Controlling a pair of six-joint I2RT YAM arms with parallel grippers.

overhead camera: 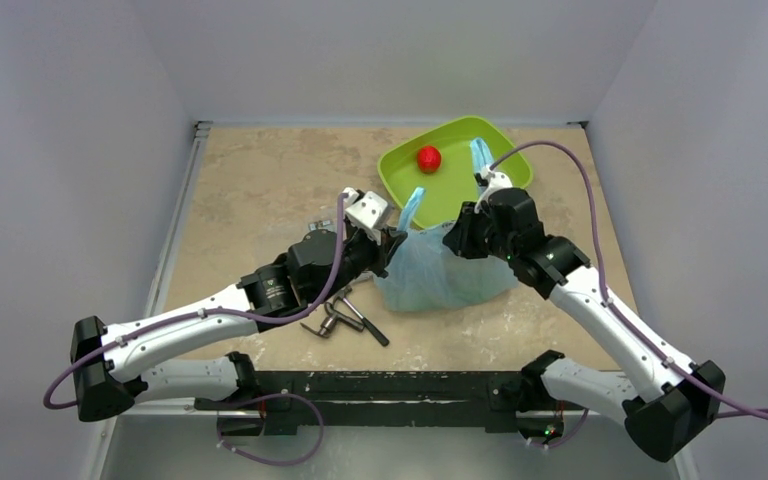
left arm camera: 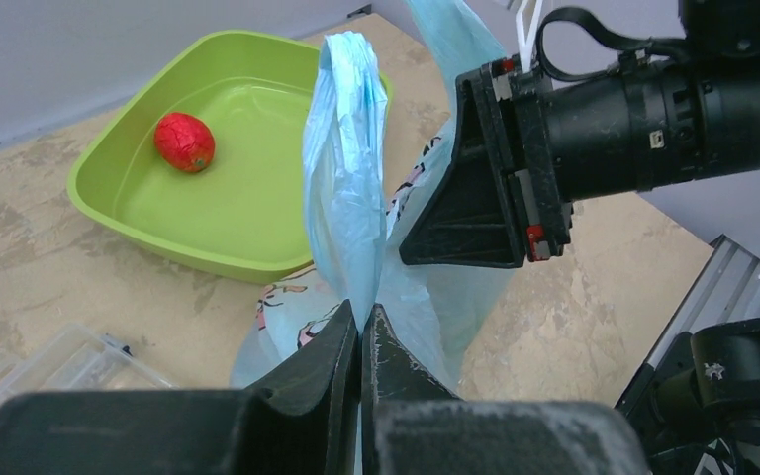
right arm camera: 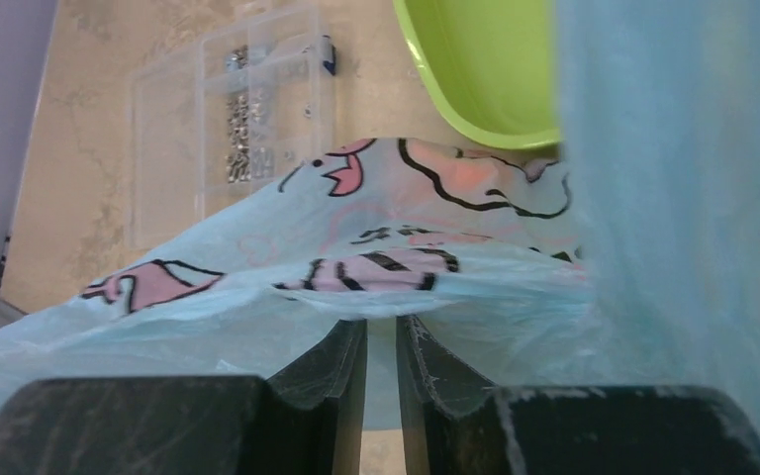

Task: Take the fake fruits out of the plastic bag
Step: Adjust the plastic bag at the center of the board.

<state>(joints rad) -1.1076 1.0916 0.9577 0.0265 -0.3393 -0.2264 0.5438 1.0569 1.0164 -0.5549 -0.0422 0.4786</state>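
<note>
Fake fruits are showing as just one piece: a red fruit is lying alone in the green tray at the far side of the table. One plastic bag, light blue with pink and black cartoon prints, is sitting crumpled on the table just in front of the tray, between the two arms. Its film is hiding whatever is inside.

Two loop handles are standing up from the bag. The left gripper is pressing its fingers together on the base of the nearer handle, holding it upright. The second handle is rising beside the right arm, over the tray.

The right gripper is pushing into the bag's right side, its fingers standing close together with a thin gap. Bag film is lying across the tips and blocking the wrist view, so whether any of it is being pinched cannot be told.

One clear box of screws is lying left of the bag. A small heap of dark metal tools, too tangled to count, is resting near the left arm, just apart from the bag.
</note>
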